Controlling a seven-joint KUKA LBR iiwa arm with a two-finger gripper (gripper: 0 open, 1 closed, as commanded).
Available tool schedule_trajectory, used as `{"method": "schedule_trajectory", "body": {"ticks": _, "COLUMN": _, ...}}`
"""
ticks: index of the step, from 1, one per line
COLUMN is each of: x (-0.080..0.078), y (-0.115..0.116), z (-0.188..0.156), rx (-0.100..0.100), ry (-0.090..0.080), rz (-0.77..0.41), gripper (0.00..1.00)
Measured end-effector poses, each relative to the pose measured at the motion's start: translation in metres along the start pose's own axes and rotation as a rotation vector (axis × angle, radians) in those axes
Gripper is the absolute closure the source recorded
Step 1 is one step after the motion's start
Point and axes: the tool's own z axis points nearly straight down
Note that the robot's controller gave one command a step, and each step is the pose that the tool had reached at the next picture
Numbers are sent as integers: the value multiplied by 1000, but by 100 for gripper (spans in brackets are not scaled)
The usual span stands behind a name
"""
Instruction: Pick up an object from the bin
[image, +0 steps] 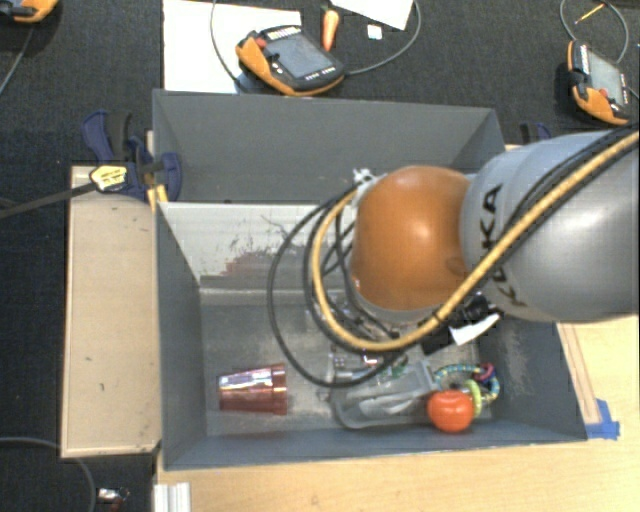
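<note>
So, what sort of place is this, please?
Probably a robotics lab or test cell. A KUKA arm reaches into a grey metal bin of loose things, such as a red cup, and an orange handheld controller with a cable lies beyond it.

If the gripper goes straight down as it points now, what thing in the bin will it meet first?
Probably the clear plastic thing on the bin floor just below the gripper, left of the orange-red ball. The red cup lies well aside. Depth is unclear here.
</note>
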Motion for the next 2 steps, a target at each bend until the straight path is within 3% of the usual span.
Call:
{"method": "schedule_trajectory", "body": {"ticks": 1, "x": -2, "y": -1, "z": -3, "rx": -1, "ry": -7, "rz": 6, "gripper": 0}}
{"method": "schedule_trajectory", "body": {"ticks": 2, "x": -5, "y": 64, "z": 128, "rx": -1, "ry": -2, "rz": -131, "gripper": 0}}
